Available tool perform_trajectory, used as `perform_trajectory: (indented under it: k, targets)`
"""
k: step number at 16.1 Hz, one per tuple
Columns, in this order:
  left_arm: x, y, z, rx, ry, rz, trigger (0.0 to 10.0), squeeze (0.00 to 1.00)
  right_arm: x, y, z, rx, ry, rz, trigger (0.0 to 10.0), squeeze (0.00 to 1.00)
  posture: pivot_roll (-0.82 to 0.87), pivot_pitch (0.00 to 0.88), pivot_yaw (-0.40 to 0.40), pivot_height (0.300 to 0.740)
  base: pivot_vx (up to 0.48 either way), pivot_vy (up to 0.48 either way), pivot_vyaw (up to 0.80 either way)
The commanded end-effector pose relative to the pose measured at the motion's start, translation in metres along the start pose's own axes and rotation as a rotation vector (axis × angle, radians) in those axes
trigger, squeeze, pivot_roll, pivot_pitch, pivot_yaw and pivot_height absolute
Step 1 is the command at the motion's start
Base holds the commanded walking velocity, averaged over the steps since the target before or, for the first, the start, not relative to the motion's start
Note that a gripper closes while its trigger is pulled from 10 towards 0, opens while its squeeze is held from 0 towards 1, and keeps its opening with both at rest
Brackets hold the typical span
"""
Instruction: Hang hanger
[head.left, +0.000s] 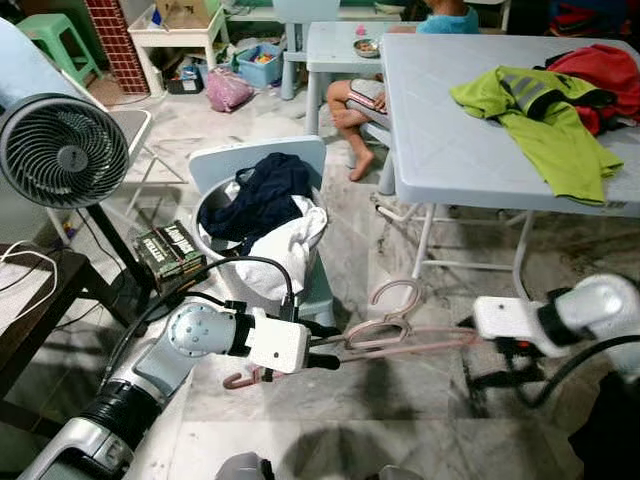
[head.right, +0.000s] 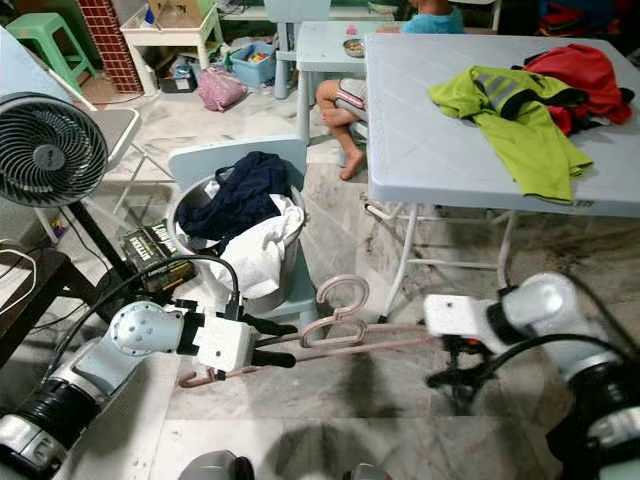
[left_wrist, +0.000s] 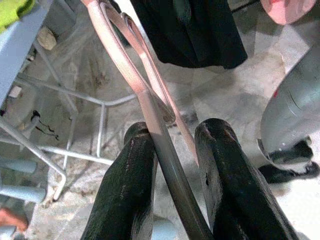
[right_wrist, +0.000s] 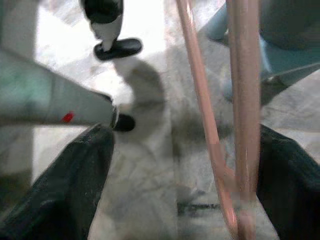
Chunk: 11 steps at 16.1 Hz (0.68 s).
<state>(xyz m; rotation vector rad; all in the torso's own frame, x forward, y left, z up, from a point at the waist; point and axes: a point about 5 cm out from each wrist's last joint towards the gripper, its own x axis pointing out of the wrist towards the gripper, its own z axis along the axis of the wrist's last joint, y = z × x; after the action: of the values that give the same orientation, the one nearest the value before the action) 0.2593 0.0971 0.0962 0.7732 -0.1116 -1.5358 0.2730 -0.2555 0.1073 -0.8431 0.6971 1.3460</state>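
Pink plastic clothes hanger (head.left: 400, 335) held low over the marble floor (head.left: 400, 420) between both hands, left hand (head.left: 325, 345) clamped on one end, right hand (right_wrist: 185, 170) spread around the other; hanging not yet done.

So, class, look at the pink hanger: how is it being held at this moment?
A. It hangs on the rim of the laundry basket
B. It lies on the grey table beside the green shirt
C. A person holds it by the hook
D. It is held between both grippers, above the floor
D: the pink hanger spans from the left gripper to the right gripper, above the marble floor; the left wrist view shows black fingers around its bar.
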Motion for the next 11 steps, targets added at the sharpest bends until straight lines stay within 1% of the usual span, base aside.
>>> perform_trajectory:
  k: [1,2,3,6,7,8,9,10,11]
  targets:
    - [-0.002,0.008,0.004,0.030,-0.009,0.023,10.0,0.00,-0.004,-0.005,0.005,-0.023,-0.020,-0.052,2.4,0.00,-0.02,0.045,0.032,0.740,0.000,0.000,0.00]
    - [0.002,0.008,0.007,0.029,-0.029,0.014,10.0,0.00,-0.003,-0.006,0.008,-0.040,-0.038,-0.071,1.6,0.00,-0.03,0.051,0.042,0.740,0.000,0.000,0.00]
    - [0.003,0.008,0.008,0.023,-0.037,0.014,10.0,0.00,-0.003,-0.006,0.009,-0.039,-0.041,-0.064,0.0,0.00,-0.03,0.051,0.042,0.740,0.000,0.000,0.00]
    - [0.005,0.011,0.010,0.017,-0.048,0.016,10.0,0.00,-0.004,-0.004,0.009,-0.043,-0.039,-0.049,0.0,0.00,-0.04,0.055,0.050,0.740,0.000,0.000,0.00]
    - [0.006,0.011,0.011,0.000,-0.058,0.019,10.0,0.00,-0.003,-0.006,0.013,-0.063,-0.057,-0.073,0.0,0.00,-0.04,0.058,0.052,0.740,0.000,0.000,0.00]
    - [0.007,0.010,0.012,-0.018,-0.069,0.011,10.0,0.00,-0.002,-0.012,0.020,-0.094,-0.092,-0.120,0.0,0.00,-0.04,0.060,0.053,0.740,0.000,0.000,0.00]
    - [0.009,0.006,0.013,-0.056,-0.078,-0.019,10.0,0.00,-0.004,-0.019,0.026,-0.121,-0.122,-0.177,0.0,0.00,-0.04,0.061,0.055,0.740,0.000,0.000,0.00]
    - [0.010,0.005,0.013,-0.065,-0.078,-0.024,10.0,0.00,-0.005,-0.021,0.025,-0.116,-0.118,-0.181,0.0,0.00,-0.04,0.062,0.056,0.740,0.000,0.000,0.00]
    - [0.010,0.004,0.011,-0.063,-0.067,-0.032,10.0,0.00,-0.010,-0.023,0.023,-0.117,-0.088,-0.181,0.0,0.00,-0.04,0.061,0.054,0.740,0.000,0.000,0.00]
